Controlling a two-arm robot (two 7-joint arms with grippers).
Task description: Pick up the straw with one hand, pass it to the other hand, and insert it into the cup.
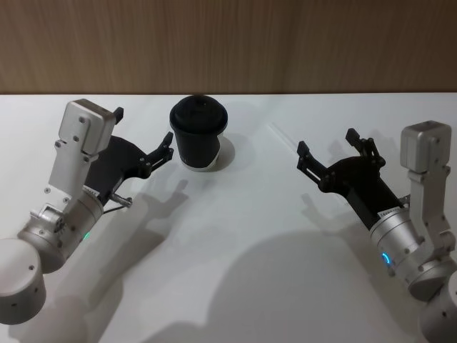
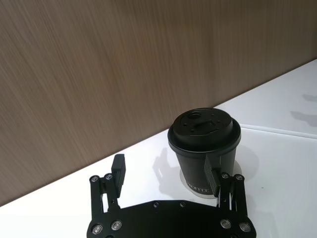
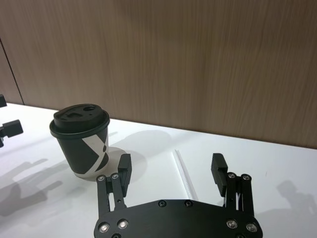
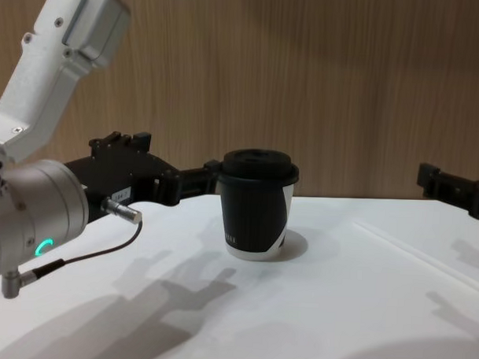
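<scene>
Straw [image 3: 182, 173], flat at the cup's [image 1: 198, 132] 3 o'clock, could be rolled away if pinched off-centre by the right gripper [image 1: 326, 148], spread empty; left gripper [image 1: 144, 132], likewise spread empty, is held at the cup's 9 o'clock

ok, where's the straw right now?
The straw lies flat on the table, on the robot's right of the cup, just ahead of the right gripper, whose jaws stand open and hold nothing.

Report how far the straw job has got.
Nothing is done yet. The straw lies flat on the table, right of the cup. The right gripper hovers near it, open and empty; the left gripper, open too, is by the cup. Pickup, handover and insertion remain.
</scene>
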